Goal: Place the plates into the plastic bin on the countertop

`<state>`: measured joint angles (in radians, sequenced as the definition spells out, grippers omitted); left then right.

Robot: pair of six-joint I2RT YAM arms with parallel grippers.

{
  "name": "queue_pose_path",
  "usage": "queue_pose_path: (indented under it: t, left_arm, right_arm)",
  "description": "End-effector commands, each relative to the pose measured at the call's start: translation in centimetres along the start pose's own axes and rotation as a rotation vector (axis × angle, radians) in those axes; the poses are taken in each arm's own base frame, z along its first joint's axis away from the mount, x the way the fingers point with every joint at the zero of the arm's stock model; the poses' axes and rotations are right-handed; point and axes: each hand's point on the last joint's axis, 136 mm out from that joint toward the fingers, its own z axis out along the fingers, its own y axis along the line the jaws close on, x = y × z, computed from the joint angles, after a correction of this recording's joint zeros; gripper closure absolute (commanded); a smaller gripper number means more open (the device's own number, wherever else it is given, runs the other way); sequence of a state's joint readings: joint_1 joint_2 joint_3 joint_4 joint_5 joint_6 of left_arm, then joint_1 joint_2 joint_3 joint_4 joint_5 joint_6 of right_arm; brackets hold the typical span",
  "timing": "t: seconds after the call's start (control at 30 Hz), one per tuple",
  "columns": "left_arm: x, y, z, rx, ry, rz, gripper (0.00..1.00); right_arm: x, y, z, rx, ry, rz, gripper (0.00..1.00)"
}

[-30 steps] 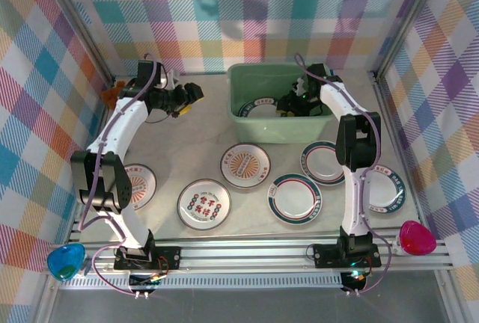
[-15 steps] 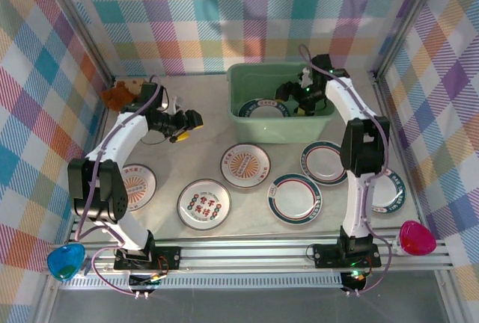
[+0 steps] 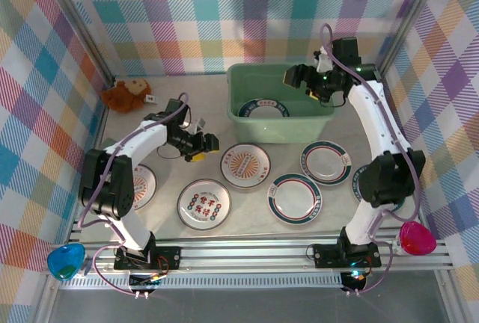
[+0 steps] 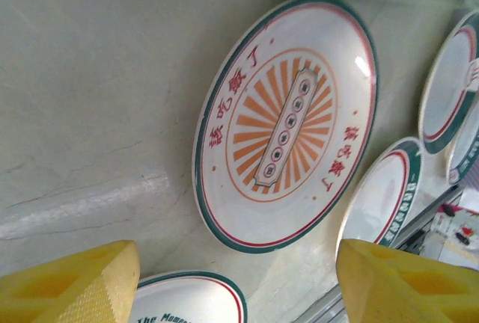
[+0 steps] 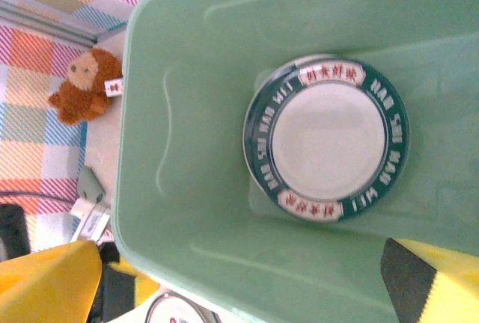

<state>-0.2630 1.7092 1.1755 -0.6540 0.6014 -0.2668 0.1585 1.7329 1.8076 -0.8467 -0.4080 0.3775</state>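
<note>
Since a second ago the left gripper (image 3: 200,146) has swung from the back left corner down toward the middle of the table (image 3: 179,106). The right gripper (image 3: 294,76) has lifted out of the plastic bin (image 3: 281,137) and now hangs over its back right rim. Both grippers are empty, with their yellow fingers spread wide apart.

From above, the pale green plastic bin stands at the back centre of the table with one green-banded plate (image 3: 260,108) lying flat inside. Six more plates lie on the table in front of it, and a brown plush toy (image 3: 126,93) sits at the back left. The sunburst plate (image 3: 245,164) lies just beside the left gripper.

The left wrist camera shows that plate's detail: orange rays around a slanted central panel, red characters near the edge and a thin green-and-red rim. The plate lies flat on the table between and beyond the fingers. Parts of four other plates show at the bottom and right.

Seen from the right wrist, the plate in the bin has a dark green band with white lettering, two red-lettered panels and a plain white centre. A pale edge at its upper left may be a second plate underneath, though I cannot be sure.
</note>
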Motion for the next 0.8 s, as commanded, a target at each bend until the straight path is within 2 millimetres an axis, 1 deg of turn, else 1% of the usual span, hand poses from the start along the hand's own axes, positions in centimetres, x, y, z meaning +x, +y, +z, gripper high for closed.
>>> queue_pose_path:
  t: [0.0,0.1,0.17,0.27,0.33,0.47,0.6,0.77]
  left_arm:
    - [0.9,0.6,2.1,-0.006,0.046,0.037,0.31]
    - [1.3,0.5,3.5,-0.012,0.084,0.056,0.32]
    - [1.3,0.1,4.5,0.003,0.099,0.075,0.33]
    - [0.8,-0.2,5.6,0.03,0.108,0.085,0.34]
    - [0.3,-0.1,6.1,0.022,0.109,0.089,0.35]
    - [-0.3,-0.4,6.9,0.029,0.131,0.1,0.38]
    - [-0.4,-0.6,7.4,0.034,0.163,0.106,0.4]
    - [0.0,-0.8,7.8,0.033,0.188,0.111,0.45]
  right_arm:
    - [1.7,0.6,-1.9,0.001,-0.018,-0.002,0.04]
    - [3.0,0.7,-3.0,-0.004,-0.044,-0.001,0.05]
    - [3.7,0.6,-3.4,-0.006,-0.057,0.003,0.05]
    - [4.2,0.3,-3.6,-0.005,-0.075,0.02,0.05]
    - [4.3,0.3,-3.4,-0.019,-0.08,0.029,0.05]
    - [4.4,0.3,-2.7,-0.033,-0.066,0.033,0.06]
    - [4.6,-0.2,-2.0,-0.029,-0.051,0.035,0.06]
    - [5.0,-0.8,-1.0,-0.032,-0.038,0.044,0.06]
